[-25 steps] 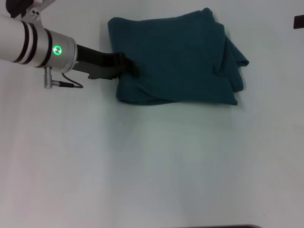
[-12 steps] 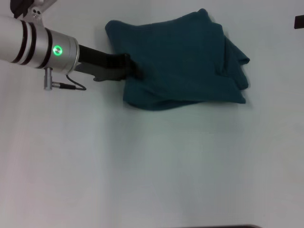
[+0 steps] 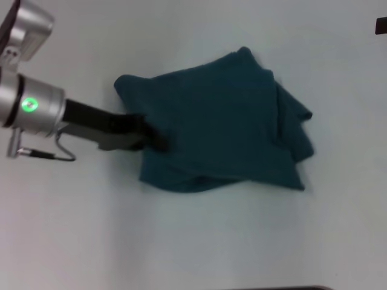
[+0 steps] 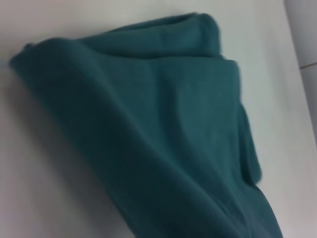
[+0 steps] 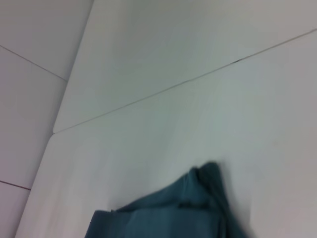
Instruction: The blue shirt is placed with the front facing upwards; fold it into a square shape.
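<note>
The blue shirt (image 3: 224, 124) lies folded into a rough, rumpled square on the white table (image 3: 193, 241), its letters hidden. A loose flap sticks out on its right side. My left gripper (image 3: 151, 136) is at the shirt's left edge, shut on the cloth there. The shirt fills the left wrist view (image 4: 163, 129), with a rolled fold along one edge. One corner of it shows in the right wrist view (image 5: 188, 208). My right gripper is out of view; only a dark bit of that arm (image 3: 381, 25) shows at the head view's right edge.
The table's far edge and a seam (image 5: 188, 79) show in the right wrist view. A cable loop (image 3: 60, 151) hangs under my left wrist.
My left gripper has pulled the shirt toward me and to the left. The whole bundle has slid nearer and turned slightly.
</note>
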